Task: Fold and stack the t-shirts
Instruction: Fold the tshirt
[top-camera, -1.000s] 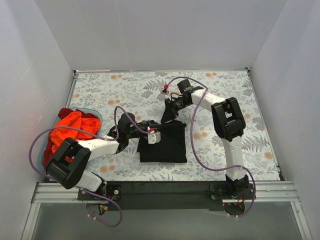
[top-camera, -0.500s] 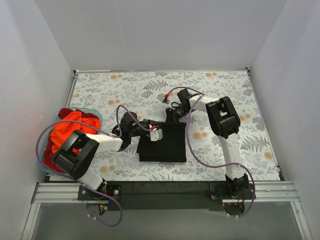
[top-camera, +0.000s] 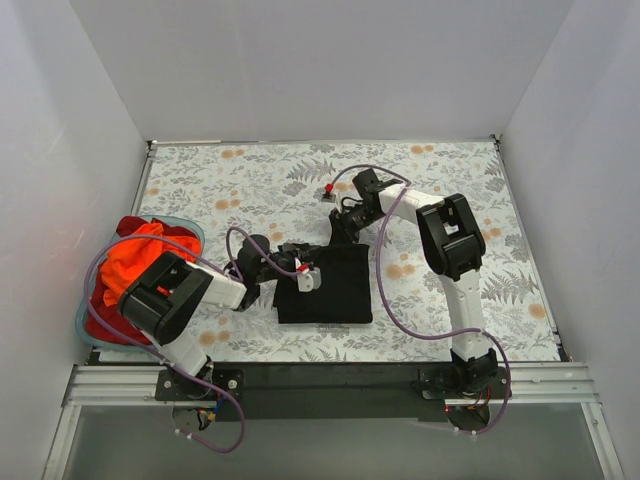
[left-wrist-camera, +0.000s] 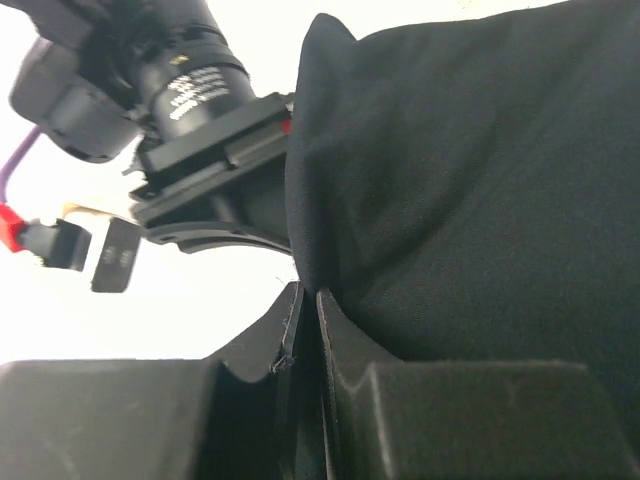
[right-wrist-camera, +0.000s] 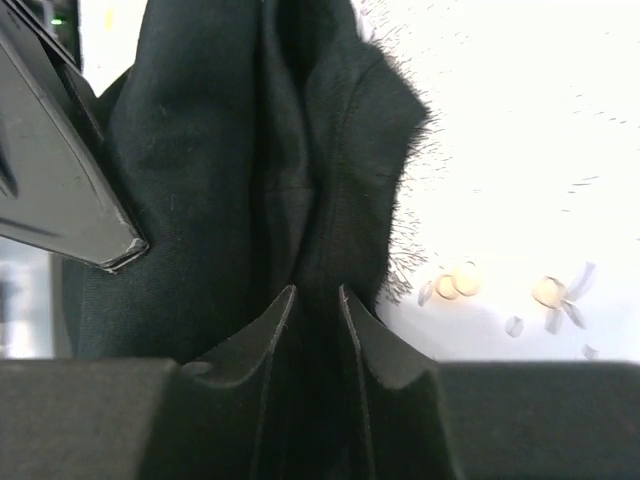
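The black t-shirt (top-camera: 330, 288) lies folded in a rectangle on the floral tablecloth near the front middle. My left gripper (top-camera: 298, 262) is shut on its upper left edge, and the cloth (left-wrist-camera: 470, 190) fills the right half of the left wrist view. My right gripper (top-camera: 342, 232) is shut on the top edge near its middle, with bunched black cloth (right-wrist-camera: 300, 170) between its fingers. The orange-red t-shirts (top-camera: 135, 260) lie heaped in the teal basket at the left.
The teal basket (top-camera: 195, 232) sits at the table's left edge. A small red-and-white item (top-camera: 329, 190) is fixed to the right gripper. White walls enclose the table on three sides. The floral tablecloth (top-camera: 450, 190) covers the table.
The right gripper has dipped toward the shirt's top edge and come back slightly. The left gripper has shifted a little along the shirt's upper left edge. The shirt's top edge has settled flatter.
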